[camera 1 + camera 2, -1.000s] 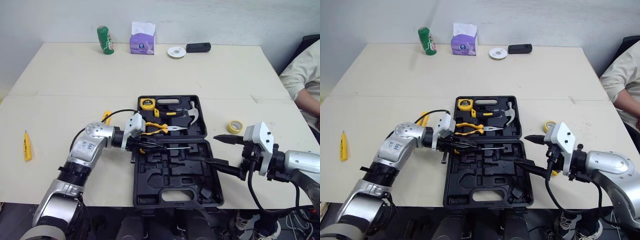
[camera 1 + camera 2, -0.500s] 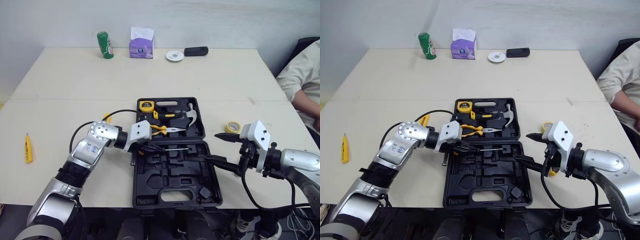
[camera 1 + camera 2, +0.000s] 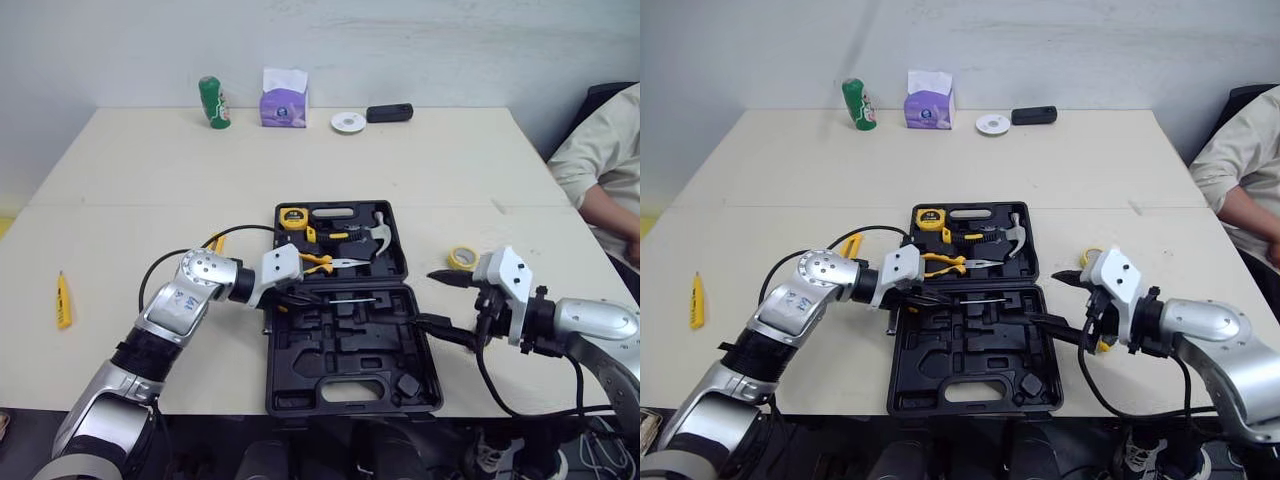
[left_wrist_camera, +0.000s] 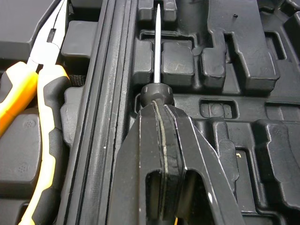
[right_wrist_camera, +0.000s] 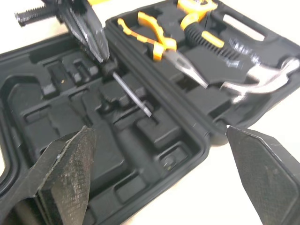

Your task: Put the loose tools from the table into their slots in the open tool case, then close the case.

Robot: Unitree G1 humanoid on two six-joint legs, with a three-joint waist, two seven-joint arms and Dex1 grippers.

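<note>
beside the hinge of the tool case (image 3: 350,392), my left gripper (image 3: 291,297) is clamped on the screwdriver (image 3: 352,297), shaft lying over its slot; my right gripper (image 3: 425,298) gapes wide at the case's right edge; i judge seating underway; next, press down, then release.

Black tool case (image 3: 283,385) open flat, screwdriver (image 3: 351,298) across its front half

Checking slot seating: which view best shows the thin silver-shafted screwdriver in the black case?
Left wrist view: the thin silver-shafted screwdriver runs lengthwise, close up. Right wrist view shows its shaft aslant; eye views, a small sliver.
</note>
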